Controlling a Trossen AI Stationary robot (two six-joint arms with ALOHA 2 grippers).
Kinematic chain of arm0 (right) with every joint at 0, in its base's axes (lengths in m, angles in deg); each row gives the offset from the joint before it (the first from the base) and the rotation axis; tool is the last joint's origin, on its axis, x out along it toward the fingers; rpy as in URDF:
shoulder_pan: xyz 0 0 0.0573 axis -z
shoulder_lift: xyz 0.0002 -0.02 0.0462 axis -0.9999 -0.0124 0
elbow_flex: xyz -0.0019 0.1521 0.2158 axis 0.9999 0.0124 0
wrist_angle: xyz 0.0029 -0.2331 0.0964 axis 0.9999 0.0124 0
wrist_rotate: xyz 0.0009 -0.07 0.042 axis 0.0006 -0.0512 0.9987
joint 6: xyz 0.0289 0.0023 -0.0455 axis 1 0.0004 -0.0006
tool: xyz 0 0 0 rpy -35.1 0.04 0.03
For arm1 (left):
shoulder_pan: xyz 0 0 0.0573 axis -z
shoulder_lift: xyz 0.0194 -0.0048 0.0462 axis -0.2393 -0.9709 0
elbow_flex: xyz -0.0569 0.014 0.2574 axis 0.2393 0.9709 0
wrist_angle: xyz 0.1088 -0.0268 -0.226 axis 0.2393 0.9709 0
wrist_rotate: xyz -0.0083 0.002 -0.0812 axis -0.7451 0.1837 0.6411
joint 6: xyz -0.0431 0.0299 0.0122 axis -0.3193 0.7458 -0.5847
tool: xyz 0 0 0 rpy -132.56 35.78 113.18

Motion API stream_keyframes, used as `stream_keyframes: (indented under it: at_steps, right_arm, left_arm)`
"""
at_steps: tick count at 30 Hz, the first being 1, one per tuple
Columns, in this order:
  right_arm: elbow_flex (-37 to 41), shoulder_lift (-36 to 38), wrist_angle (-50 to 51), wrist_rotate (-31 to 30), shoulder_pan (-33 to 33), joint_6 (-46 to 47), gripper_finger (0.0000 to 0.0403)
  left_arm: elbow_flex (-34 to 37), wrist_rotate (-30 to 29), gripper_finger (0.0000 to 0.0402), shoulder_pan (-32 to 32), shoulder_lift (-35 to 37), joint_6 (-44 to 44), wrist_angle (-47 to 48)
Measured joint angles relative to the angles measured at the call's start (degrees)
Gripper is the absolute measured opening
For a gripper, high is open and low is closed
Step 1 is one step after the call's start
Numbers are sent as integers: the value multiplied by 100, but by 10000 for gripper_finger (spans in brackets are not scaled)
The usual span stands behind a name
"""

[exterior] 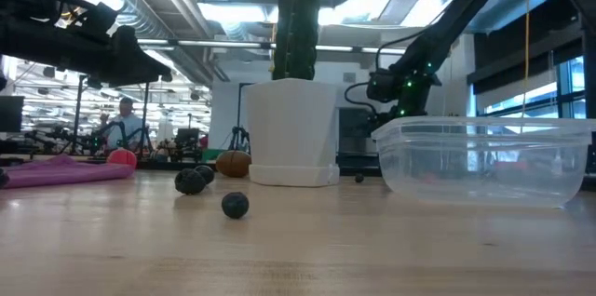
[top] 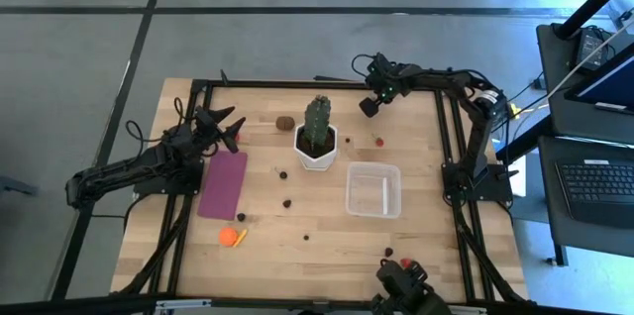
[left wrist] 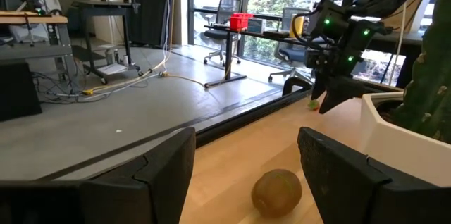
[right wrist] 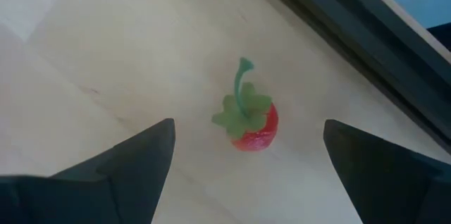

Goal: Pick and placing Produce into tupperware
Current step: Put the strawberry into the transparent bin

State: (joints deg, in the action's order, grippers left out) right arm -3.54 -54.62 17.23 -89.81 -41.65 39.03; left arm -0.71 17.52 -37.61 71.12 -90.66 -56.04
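Note:
The clear tupperware (top: pixel 373 189) stands on its base on the table, right of the cactus pot. Dark berries (top: pixel 287 202) lie scattered on the wood, and an orange piece (top: pixel 230 237) lies near the front left. The brown kiwi (top: pixel 285 123) rests left of the pot. My left gripper (top: pixel 226 128) is open and level, pointing at the kiwi (left wrist: pixel 277 192), which lies ahead of its fingers. My right gripper (top: pixel 369 107) hangs open by the far edge. It is above a small red piece with a green stalk (right wrist: pixel 255 129), one finger on either side, touching nothing.
The green cactus in its white pot (top: pixel 315 147) stands mid-table between the two arms. A flat purple mat (top: pixel 223 184) lies by the left arm. Another small red piece (top: pixel 377 141) lies far of the tupperware. Black frame rails (top: pixel 297 84) run along the table's edges.

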Motion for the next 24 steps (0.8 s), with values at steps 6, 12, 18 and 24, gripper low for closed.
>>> stream_keyframes:
  at_steps: [6, 12, 18, 24]
  right_arm:
    - [-12, -168, -54, 14, -2, -8, 319]
    - [-15, -200, -93, 17, -7, -7, 267]
    - [-13, -211, -111, 11, -4, -2, 207]
    - [-7, -217, -107, 1, -4, 17, 145]
  left_arm:
    - [0, -2, 244, 0, 0, 0, 0]
    - [0, -2, 244, 0, 0, 0, 0]
    - [0, -4, 244, 0, 0, 0, 0]
    - [0, -4, 244, 0, 0, 0, 0]
